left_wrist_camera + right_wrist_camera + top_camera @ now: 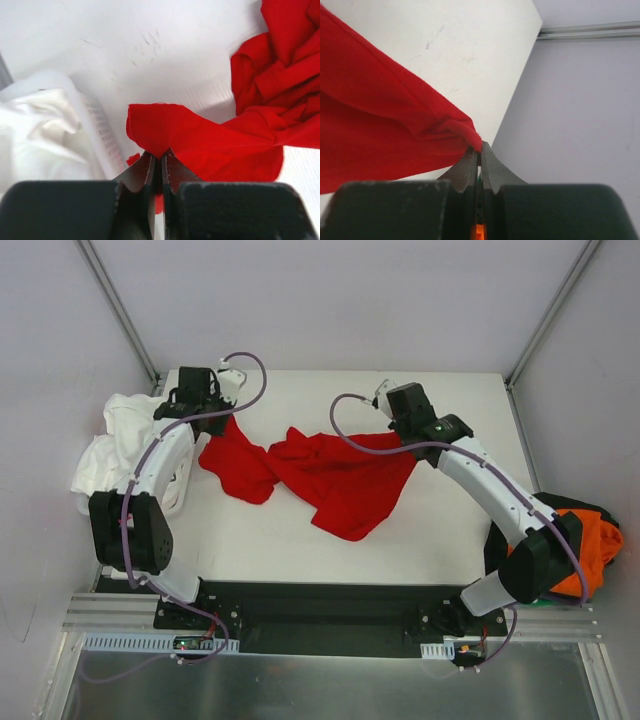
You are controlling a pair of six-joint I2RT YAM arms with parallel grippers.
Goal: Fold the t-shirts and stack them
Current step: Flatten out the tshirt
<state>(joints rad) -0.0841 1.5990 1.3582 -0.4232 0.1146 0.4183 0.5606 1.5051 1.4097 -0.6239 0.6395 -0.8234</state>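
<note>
Red t-shirt [340, 480] is pinched at opposite ends by tightly closed left fingers [144, 175] and right fingers [492, 172].

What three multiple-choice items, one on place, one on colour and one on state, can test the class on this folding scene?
1. Where does the orange t-shirt lie?
A. mid-table
B. at the right edge of the table
C. at its far left corner

2. What colour is the t-shirt that both tools hold?
A. white
B. pink
C. red

3. How does the left tool stand?
A. shut on cloth
B. wide open
C. out of view

Key:
1 B, the top view shows it bunched at that edge.
2 C, the red t-shirt runs from the left tool to the right tool.
3 A, its own camera shows it pinching a red edge.
</note>
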